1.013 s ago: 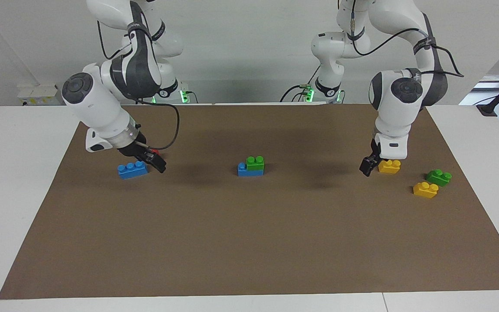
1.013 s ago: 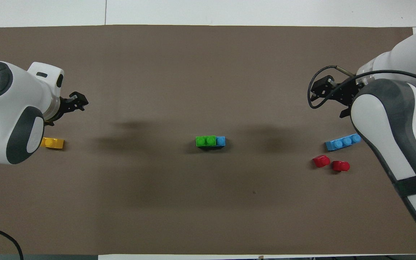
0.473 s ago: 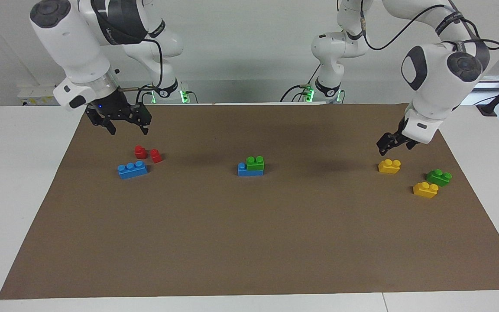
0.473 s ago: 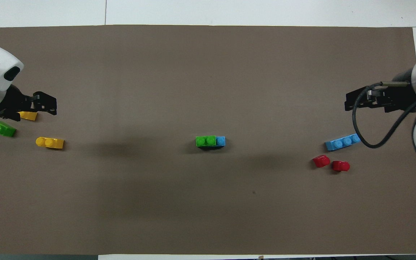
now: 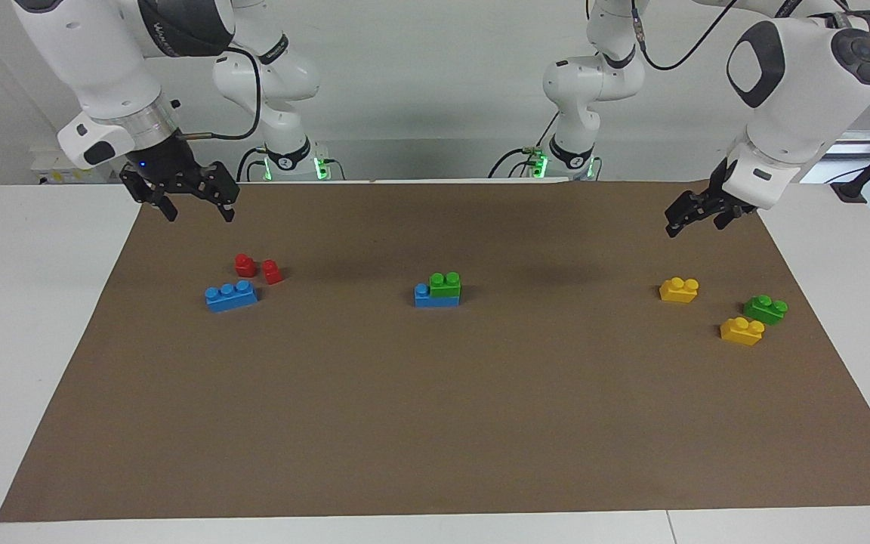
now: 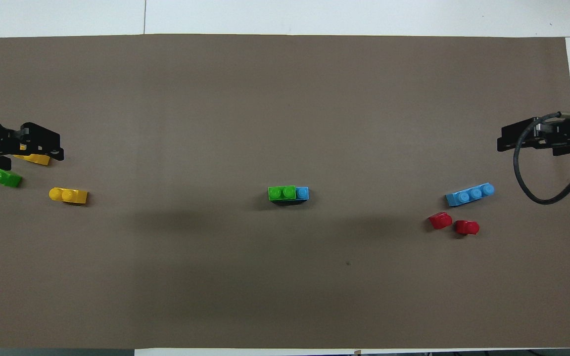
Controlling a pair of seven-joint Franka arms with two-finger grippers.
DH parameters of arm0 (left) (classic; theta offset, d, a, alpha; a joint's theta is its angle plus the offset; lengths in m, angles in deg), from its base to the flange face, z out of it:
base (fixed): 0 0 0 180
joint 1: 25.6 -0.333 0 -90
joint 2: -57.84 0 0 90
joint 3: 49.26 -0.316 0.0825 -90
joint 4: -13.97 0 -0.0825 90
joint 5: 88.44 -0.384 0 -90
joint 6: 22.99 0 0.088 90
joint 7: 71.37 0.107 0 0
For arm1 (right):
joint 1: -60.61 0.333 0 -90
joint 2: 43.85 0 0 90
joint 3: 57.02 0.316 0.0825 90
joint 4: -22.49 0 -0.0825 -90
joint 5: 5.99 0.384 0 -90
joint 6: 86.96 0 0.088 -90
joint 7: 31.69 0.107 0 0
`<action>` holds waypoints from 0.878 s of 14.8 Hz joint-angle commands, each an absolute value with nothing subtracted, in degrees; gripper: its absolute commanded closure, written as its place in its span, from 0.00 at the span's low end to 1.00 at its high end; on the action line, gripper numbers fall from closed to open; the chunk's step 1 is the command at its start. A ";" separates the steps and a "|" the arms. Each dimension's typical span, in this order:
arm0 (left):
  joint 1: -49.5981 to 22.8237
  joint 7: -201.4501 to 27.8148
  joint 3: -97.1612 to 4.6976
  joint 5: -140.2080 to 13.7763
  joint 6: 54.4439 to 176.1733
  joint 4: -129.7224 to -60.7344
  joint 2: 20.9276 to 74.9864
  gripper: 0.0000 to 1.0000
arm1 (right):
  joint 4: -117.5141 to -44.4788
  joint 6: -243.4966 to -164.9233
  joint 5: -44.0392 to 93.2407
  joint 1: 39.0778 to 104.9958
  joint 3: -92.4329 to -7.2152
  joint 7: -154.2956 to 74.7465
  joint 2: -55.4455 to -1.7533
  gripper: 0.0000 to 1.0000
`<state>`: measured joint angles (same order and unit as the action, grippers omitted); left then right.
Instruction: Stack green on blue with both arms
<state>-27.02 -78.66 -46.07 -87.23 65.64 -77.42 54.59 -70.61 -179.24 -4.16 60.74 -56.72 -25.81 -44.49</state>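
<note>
A green brick [image 5: 445, 285] sits on one end of a blue brick [image 5: 426, 297] at the middle of the mat; the stack also shows in the overhead view [image 6: 282, 193], with the blue brick's bare stud [image 6: 303, 193] beside the green. A second blue brick [image 5: 232, 295] lies toward the right arm's end. A second green brick [image 5: 765, 309] lies toward the left arm's end. My right gripper [image 5: 195, 205] is open and empty, raised over its own end of the mat. My left gripper [image 5: 695, 221] is open and empty, raised over the mat's edge.
Two red pieces [image 5: 245, 264] [image 5: 272, 271] lie just nearer to the robots than the lone blue brick. Two yellow bricks [image 5: 679, 290] [image 5: 741, 331] lie beside the lone green brick. A brown mat [image 5: 435, 423] covers the white table.
Both grippers have risen from low beside the bricks and drawn back toward their own ends of the table. The red pieces and lone green brick are uncovered. No brick has moved.
</note>
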 commanded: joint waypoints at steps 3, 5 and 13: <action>-27.36 -77.44 -45.83 -86.68 60.08 -72.78 54.50 0.00 | -70.94 -178.63 -6.69 60.17 -56.06 -27.38 -44.73 0.00; -27.27 -77.09 -45.83 -86.77 59.37 -72.78 54.50 0.00 | -70.94 -178.55 -6.69 60.17 -56.06 -27.21 -44.73 0.00; -27.45 -74.28 -45.92 -86.86 59.10 -72.60 54.68 0.00 | -71.02 -178.98 -6.69 60.26 -56.06 -29.84 -44.73 0.00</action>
<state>-27.02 -75.45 -45.97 -87.22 60.42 -73.76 54.78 -70.64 -179.07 -5.58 60.78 -56.54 -28.32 -44.46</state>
